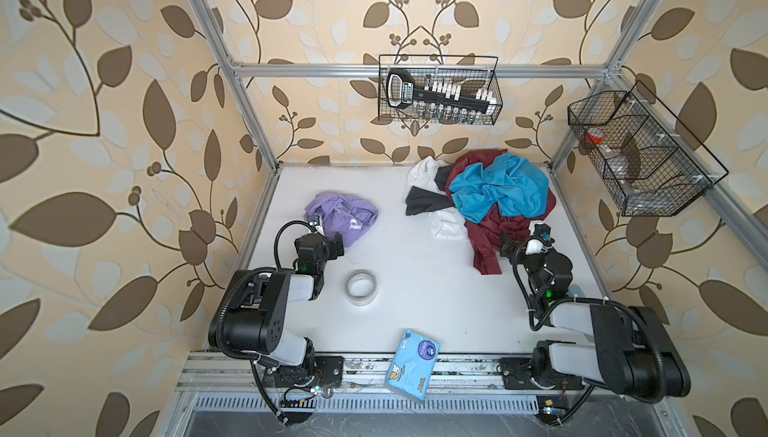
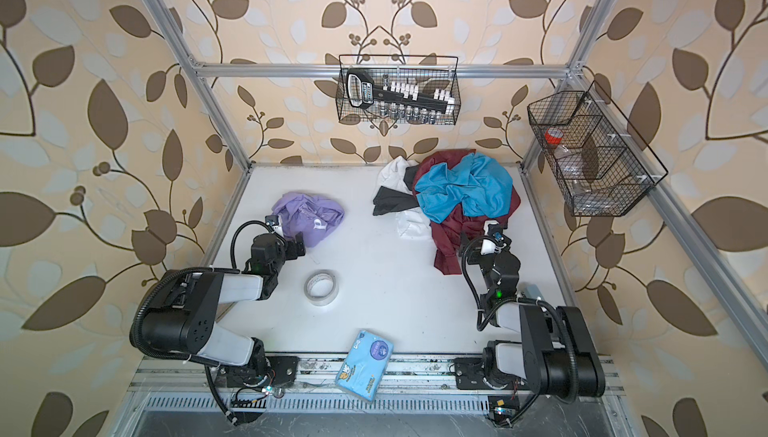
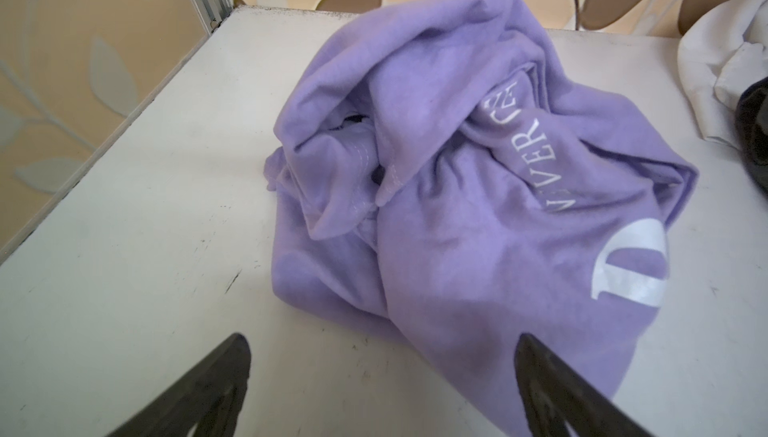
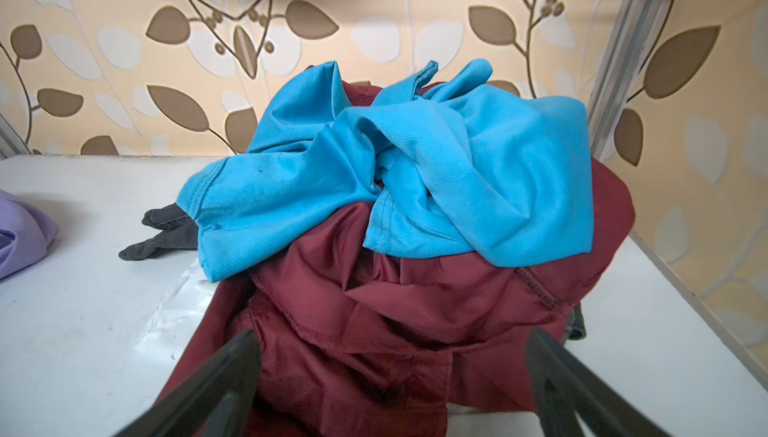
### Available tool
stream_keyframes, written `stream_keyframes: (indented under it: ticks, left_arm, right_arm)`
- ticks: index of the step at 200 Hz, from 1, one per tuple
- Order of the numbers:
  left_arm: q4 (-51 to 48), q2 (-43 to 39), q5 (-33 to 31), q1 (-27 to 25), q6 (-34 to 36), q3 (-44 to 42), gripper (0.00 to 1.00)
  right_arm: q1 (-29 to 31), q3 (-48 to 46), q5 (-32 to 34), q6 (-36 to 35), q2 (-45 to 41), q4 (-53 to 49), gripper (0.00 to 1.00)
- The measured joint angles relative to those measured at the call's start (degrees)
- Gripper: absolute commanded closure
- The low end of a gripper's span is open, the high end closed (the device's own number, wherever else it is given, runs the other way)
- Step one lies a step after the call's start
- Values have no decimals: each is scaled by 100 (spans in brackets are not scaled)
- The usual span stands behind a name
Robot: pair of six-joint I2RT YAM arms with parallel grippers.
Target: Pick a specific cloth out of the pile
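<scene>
The cloth [image 1: 340, 217] lies crumpled at far left, well apart from the pile [image 1: 494, 194] at far right. Both top views resolve only a white "P"; the left wrist view adds smaller lettering, "VER" legible. The left gripper [image 3: 381, 341] stands spread at the cloth's near edge, holding nothing. The right gripper [image 4: 392, 335] stands spread over the pile's maroon garment [image 4: 415, 310]. The tape roll [image 1: 361, 287] shows in top views only.

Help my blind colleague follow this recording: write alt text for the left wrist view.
A crumpled light purple soft-fabric T-shirt with white printed lettering, including a big P, lies on a white tabletop. In the foreground the left end effector is open, its two black fingers spread near the shirt's closer edge, holding nothing.
</scene>
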Motion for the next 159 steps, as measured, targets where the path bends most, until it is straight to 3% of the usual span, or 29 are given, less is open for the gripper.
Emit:
stream_keyframes:
  ticks: [30, 159]
  left_arm:
    - [-50, 0, -4, 0, 0, 0, 1]
    - [-190, 0, -4, 0, 0, 4, 1]
  right_arm:
    - [-4, 275, -92, 4, 831, -116, 1]
    - [-4, 409, -142, 4, 828, -116, 0]
